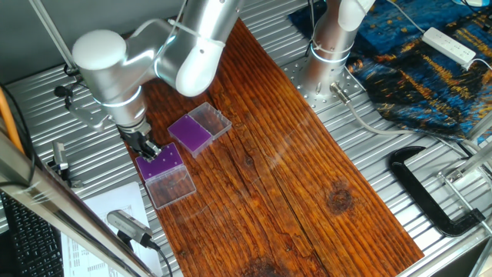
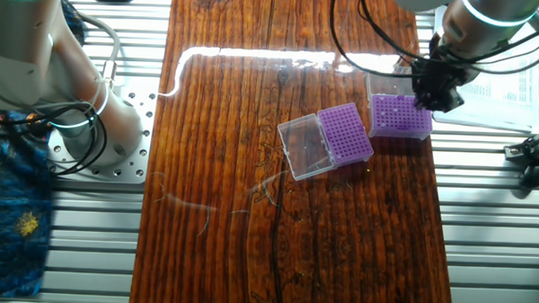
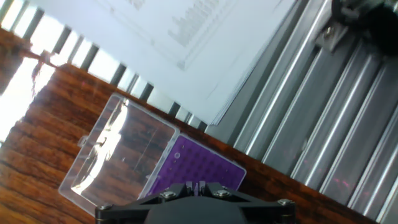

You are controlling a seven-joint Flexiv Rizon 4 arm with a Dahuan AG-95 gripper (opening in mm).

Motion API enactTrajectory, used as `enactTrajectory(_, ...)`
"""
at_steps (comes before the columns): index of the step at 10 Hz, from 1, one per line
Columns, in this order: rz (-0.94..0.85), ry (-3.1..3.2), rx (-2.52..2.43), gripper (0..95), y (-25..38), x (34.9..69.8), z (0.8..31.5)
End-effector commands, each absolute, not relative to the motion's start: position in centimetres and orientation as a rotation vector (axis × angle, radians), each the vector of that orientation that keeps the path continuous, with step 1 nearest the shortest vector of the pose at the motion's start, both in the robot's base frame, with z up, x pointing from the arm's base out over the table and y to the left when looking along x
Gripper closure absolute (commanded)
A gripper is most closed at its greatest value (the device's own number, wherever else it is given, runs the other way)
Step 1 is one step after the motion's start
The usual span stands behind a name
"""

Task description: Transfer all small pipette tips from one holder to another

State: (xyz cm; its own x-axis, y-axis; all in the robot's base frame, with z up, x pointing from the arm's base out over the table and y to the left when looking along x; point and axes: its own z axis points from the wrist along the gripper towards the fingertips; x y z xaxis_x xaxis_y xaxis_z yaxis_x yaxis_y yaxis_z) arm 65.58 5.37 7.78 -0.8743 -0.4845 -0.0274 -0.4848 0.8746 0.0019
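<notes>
1. Over the near holder (image 1: 161,163) at the plank's edge, the gripper (image 1: 148,148) hovers low; its fingers are close together, not spread.
2. Small pipette tips are too tiny to spot; presumably they're in that purple grid.
3. Looks like the pick-or-place step. Next move needs dead-on alignment, with the other holder (image 1: 191,132) just beside.

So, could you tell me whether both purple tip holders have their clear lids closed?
No, both holders sit with clear lids swung open.

Glossy wooden board (image 1: 307,185) on ribbed metal table (image 1: 430,154).
</notes>
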Motion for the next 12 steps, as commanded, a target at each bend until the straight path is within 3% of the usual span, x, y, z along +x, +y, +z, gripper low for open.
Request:
enactTrajectory(1,0.011,3.012,-0.783,95.0,5.34,65.48,7.61)
enactTrajectory(12,0.039,3.011,-0.774,95.0,4.89,65.44,7.19)
